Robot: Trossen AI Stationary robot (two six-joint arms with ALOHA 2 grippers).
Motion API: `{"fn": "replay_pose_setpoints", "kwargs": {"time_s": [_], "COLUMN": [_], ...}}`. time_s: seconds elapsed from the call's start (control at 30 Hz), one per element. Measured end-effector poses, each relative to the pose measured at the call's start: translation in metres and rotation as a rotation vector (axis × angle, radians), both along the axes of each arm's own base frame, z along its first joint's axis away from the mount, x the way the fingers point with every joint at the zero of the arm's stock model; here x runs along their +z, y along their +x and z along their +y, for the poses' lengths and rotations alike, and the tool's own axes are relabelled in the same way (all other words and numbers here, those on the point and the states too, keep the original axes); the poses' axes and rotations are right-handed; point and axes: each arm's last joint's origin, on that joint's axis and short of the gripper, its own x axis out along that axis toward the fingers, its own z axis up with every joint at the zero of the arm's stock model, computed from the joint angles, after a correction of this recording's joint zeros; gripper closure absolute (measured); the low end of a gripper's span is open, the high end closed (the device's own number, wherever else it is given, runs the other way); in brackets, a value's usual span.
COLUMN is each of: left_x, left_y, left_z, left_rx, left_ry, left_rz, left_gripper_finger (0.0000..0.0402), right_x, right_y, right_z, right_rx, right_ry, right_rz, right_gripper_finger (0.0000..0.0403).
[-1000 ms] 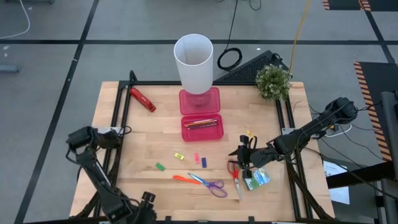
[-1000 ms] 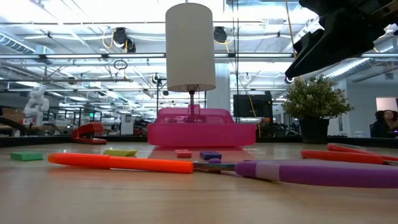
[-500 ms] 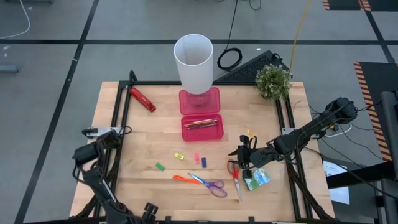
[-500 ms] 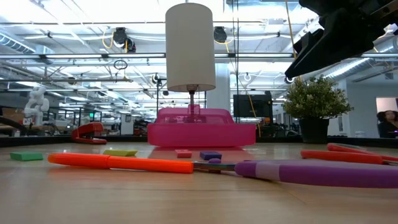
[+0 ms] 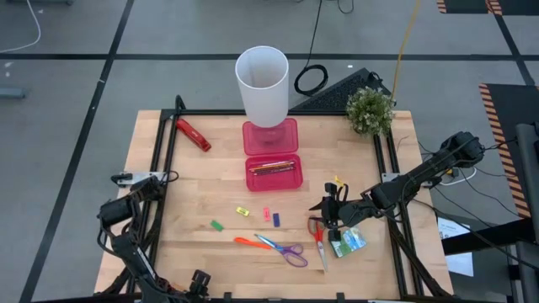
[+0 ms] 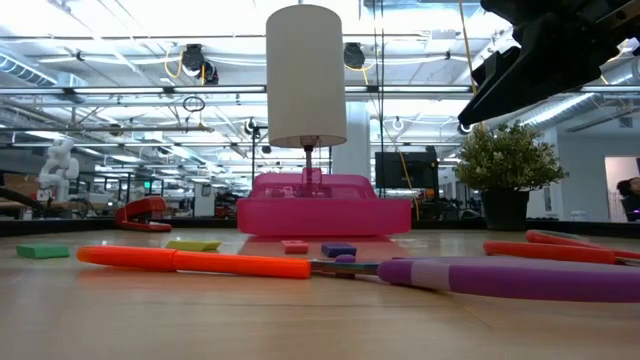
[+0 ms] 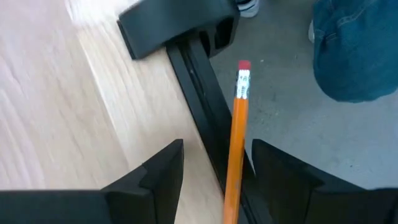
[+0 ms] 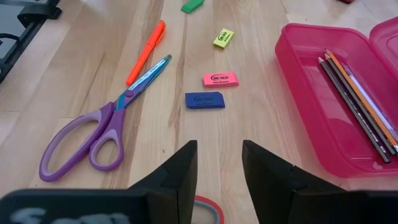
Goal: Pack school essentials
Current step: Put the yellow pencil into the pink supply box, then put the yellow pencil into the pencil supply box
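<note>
Two arms in play. Left gripper [image 7: 214,180] sits at the table's front edge, left of centre; its fingers [image 7: 155,171] are spread, and an orange pencil [image 7: 236,143] with a red eraser tip stands in the gap. We can't tell whether they actually grip it. Below it we see the black table frame [image 7: 193,81], floor, and a person's blue trouser leg [image 7: 357,50].

Right gripper [image 5: 328,215] hovers over the front right of the table [image 5: 185,202], fingers [image 8: 180,174] apart, nothing between them. Red-handled scissors [image 5: 318,236] and a green-white packet [image 5: 349,244] lie just under and beside it.

Purple scissors [image 5: 285,250] touch an orange pen [image 5: 246,241] near the front centre. Green [image 5: 216,225], yellow [image 5: 242,211], pink [image 5: 266,213] and blue [image 5: 276,219] erasers lie apart, between those and the open pink box [image 5: 274,174], which holds pencils [image 8: 357,102]. White lamp [image 5: 263,80] stands behind the box.
</note>
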Motion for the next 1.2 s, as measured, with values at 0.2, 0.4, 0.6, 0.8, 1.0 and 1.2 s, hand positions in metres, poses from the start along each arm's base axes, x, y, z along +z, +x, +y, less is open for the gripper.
{"fn": "replay_pose_setpoints", "kwargs": {"time_s": [0.2, 0.4, 0.6, 0.8, 1.0, 1.2], "left_x": [-0.007, -0.009, -0.009, -0.008, 0.001, 0.021], "left_y": [-0.005, -0.007, -0.006, -0.005, 0.003, 0.009], "left_z": [0.004, 0.005, 0.004, 0.004, 0.006, 0.023], "left_rx": [0.03, 0.014, 0.005, 0.008, 0.004, 0.058], "left_ry": [0.008, 0.013, -0.005, -0.006, -0.016, 0.018], "left_rz": [0.002, 0.004, 0.019, 0.021, 0.039, 0.053], "left_gripper_finger": [0.0212, 0.0284, 0.0375, 0.0375, 0.0381, 0.039], "right_x": [0.0, 0.0, 0.0, 0.0, 0.0, 0.0], "right_y": [0.0, 0.0, 0.0, 0.0, 0.0, 0.0], "right_z": [0.0, 0.0, 0.0, 0.0, 0.0, 0.0], "right_rx": [0.003, 0.005, 0.006, 0.005, 0.005, 0.005], "right_ry": [-0.004, -0.006, -0.007, -0.006, -0.006, -0.006], "right_rz": [0.0, 0.001, 0.001, 0.001, 0.001, 0.0], "right_gripper_finger": [0.0284, 0.0284, 0.0284, 0.0284, 0.0284, 0.0284]}}
